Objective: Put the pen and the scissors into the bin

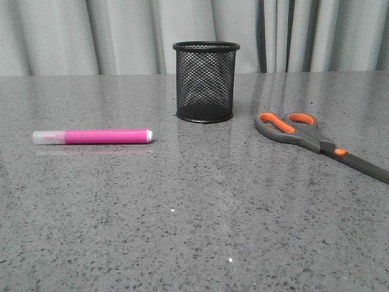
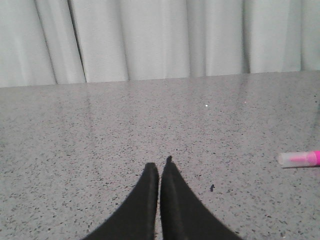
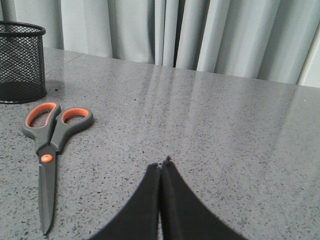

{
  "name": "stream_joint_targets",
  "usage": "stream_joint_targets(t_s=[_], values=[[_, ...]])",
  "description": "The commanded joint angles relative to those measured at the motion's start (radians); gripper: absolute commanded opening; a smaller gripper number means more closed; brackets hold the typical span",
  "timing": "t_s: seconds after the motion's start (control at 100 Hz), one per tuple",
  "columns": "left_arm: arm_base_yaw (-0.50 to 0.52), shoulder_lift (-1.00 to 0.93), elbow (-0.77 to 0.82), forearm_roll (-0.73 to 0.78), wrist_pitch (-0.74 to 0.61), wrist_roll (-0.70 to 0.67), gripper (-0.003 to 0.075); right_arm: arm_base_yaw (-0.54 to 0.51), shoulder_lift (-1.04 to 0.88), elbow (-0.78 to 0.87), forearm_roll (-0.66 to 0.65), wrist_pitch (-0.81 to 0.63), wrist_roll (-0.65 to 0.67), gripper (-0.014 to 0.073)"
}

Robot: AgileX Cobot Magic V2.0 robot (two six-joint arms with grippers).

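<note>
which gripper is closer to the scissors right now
Right. The right gripper is shut above the table, with the scissors lying just beside it. The left gripper sits on the pen's side; no scissors in its view.

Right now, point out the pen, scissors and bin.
pen [image 1: 100, 136], front view, middle of the pink barrel.
scissors [image 1: 340, 151], front view, orange pivot screw.
bin [image 1: 205, 82], front view, mesh wall facing the camera.

We see pink pen [image 1: 92, 137] lying flat, whitish cap toward our left. Black mesh bin [image 1: 205, 81] upright, behind and between. Our scissors [image 1: 319, 143] lie closed on right, grey-orange handles nearest bin, apart from it.
</note>
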Motion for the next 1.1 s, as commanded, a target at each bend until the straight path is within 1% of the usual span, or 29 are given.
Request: stream_joint_targets(t_s=[0.0,0.15,0.29,0.48,0.56,0.64,0.73,0.83,0.99,1.09], values=[[-0.001,-0.033,0.044,-0.045,-0.08,-0.008,-0.0019,0.0,-0.018,0.014,-0.009,-0.085,-0.001,-0.0058],[-0.001,-0.033,0.044,-0.145,-0.08,-0.008,-0.0019,0.0,-0.018,0.014,0.055,-0.096,-0.001,-0.0058],[-0.001,-0.033,0.044,-0.272,-0.08,-0.008,-0.0019,0.0,-0.018,0.014,0.2,-0.157,-0.001,-0.0058],[-0.001,-0.033,0.044,-0.544,-0.103,-0.008,-0.0019,0.0,-0.018,0.014,0.419,-0.216,-0.001,-0.0058],[-0.001,-0.033,0.038,-0.695,-0.103,-0.008,-0.0019,0.0,-0.018,0.008,0.519,-0.225,-0.001,-0.0057],[-0.001,-0.033,0.023,-0.757,-0.098,-0.008,-0.002,0.0,-0.018,-0.011,0.564,-0.204,-0.001,-0.0052],[-0.001,-0.029,-0.014,-0.752,-0.083,-0.006,-0.002,0.0,-0.003,-0.057,0.564,-0.133,-0.001,-0.0046],[-0.001,-0.004,-0.085,-0.697,-0.035,0.005,-0.002,0.0,0.06,-0.124,0.564,-0.058,-0.001,-0.0046],[-0.001,0.123,-0.261,-0.486,0.112,0.005,-0.002,0.0,0.266,-0.269,0.539,0.061,-0.005,-0.0046],[-0.001,0.247,-0.391,-0.377,0.231,0.005,-0.0019,0.0,0.423,-0.381,0.482,0.168,-0.016,-0.0047]])
